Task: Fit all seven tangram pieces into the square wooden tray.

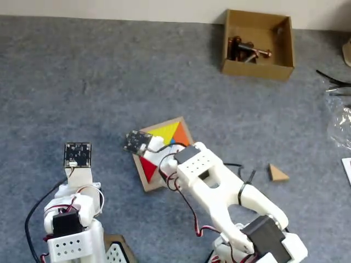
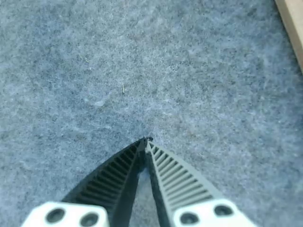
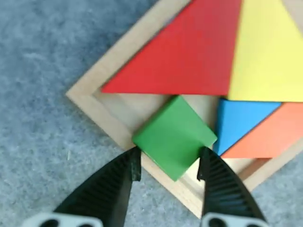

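Observation:
The square wooden tray (image 3: 94, 101) lies on grey carpet and holds a red triangle (image 3: 189, 52), a yellow triangle (image 3: 270, 52), a blue piece (image 3: 241, 118) and an orange piece (image 3: 270, 137). My right gripper (image 3: 169, 165) is shut on a green square (image 3: 173, 137), held tilted over the tray's rim at a bare corner. In the high view the right arm (image 1: 203, 170) covers much of the tray (image 1: 143, 181). A plain wooden triangle (image 1: 278, 173) lies on the carpet to the right. My left gripper (image 2: 146, 142) is shut and holds nothing above bare carpet, left of the tray.
A cardboard box (image 1: 258, 44) with small metal parts stands at the back right. Cables and a plastic bag (image 1: 340, 109) lie at the right edge. A pale wooden edge (image 2: 289, 23) shows near the left gripper. Open carpet stretches across the back left.

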`<action>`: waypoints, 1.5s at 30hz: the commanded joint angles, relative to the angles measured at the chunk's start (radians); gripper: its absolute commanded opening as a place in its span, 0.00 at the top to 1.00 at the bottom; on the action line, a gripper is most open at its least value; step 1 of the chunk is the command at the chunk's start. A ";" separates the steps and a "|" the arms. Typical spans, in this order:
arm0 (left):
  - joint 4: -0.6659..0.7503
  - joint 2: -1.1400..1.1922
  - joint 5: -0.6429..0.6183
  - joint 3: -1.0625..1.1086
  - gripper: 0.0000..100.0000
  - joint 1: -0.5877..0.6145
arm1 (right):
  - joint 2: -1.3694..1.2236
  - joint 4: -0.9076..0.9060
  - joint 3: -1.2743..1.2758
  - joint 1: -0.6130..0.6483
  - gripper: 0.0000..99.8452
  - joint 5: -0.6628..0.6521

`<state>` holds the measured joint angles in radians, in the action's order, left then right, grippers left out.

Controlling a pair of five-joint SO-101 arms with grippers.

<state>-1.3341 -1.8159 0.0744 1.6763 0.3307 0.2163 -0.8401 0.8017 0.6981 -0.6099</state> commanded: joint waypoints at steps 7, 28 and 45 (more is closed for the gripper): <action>-0.005 -0.005 -0.009 0.019 0.99 0.013 | 0.016 0.042 0.001 -0.087 0.82 0.005; -0.005 -0.005 -0.009 0.019 0.99 0.013 | 0.028 -0.030 0.001 -0.059 0.82 0.044; -0.005 -0.005 -0.009 0.019 0.99 0.013 | 0.027 -0.035 -0.108 -0.114 0.82 0.351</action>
<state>-1.3341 -1.8159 0.0744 1.6763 0.3307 0.2133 -0.8723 0.7802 0.6153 -0.3046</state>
